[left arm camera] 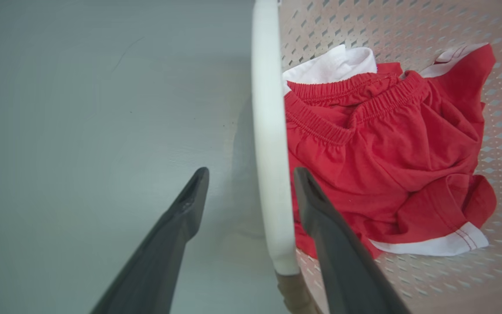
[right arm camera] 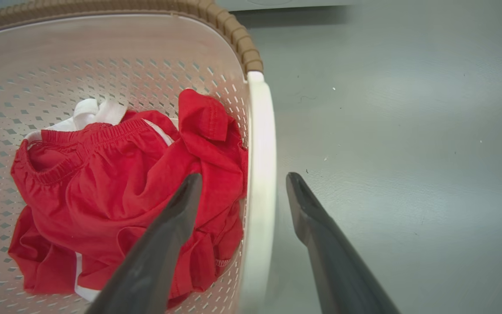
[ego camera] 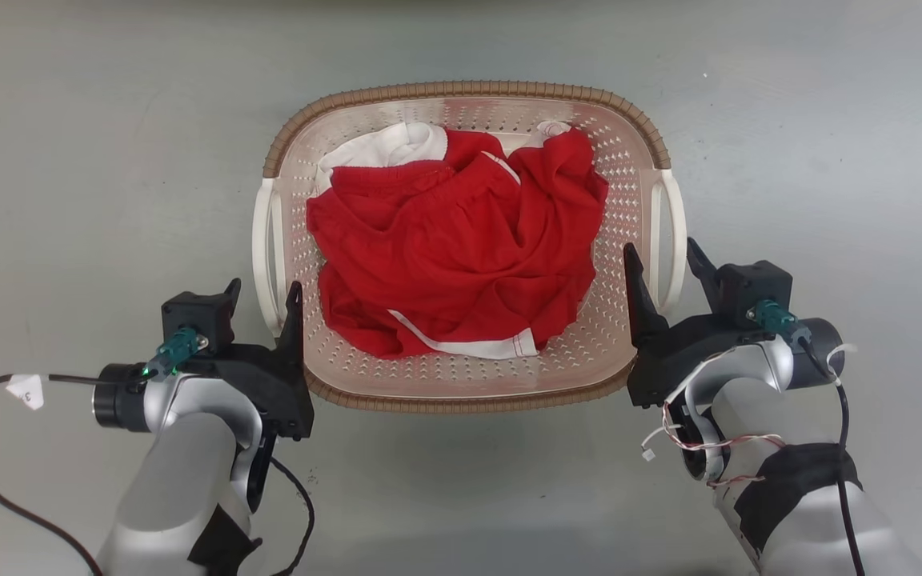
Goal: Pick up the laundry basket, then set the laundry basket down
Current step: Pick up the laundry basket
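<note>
Head view: one laundry basket [ego camera: 461, 88], one heap of red clothes [ego camera: 461, 248] inside; left gripper [ego camera: 265, 284] and right gripper [ego camera: 660, 245], both spread wide, each astride one of the basket's two white handles [ego camera: 262, 240].

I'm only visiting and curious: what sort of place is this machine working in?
Probably a laundry area, or a test room staged as one; I can't be sure. A perforated laundry basket holds crumpled red and white clothes, and it rests on a plain grey table.
</note>
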